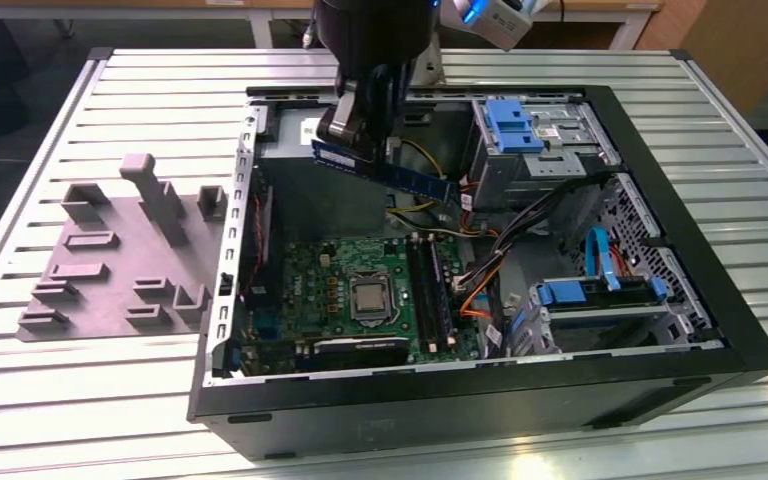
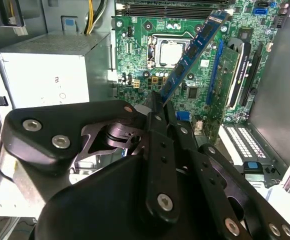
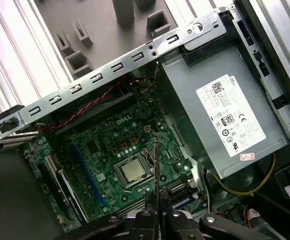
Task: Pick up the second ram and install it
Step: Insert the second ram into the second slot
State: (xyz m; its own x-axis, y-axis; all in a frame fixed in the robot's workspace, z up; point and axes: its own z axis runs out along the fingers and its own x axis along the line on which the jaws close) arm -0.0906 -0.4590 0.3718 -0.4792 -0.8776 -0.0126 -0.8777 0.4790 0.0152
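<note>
The jaws are clenched near the middle of the second ram (image 1: 418,181), holding it above the motherboard (image 1: 311,265).

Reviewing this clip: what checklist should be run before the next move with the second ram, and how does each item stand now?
1. Tool shut on second ram: ok.
2. Ram held clear above motherboard: ok.
3. Ram parallel to black slots: not ok, it lies across them.
4. Slot latches open: cannot tell.
5. Cables off the slots: cannot tell.
</note>
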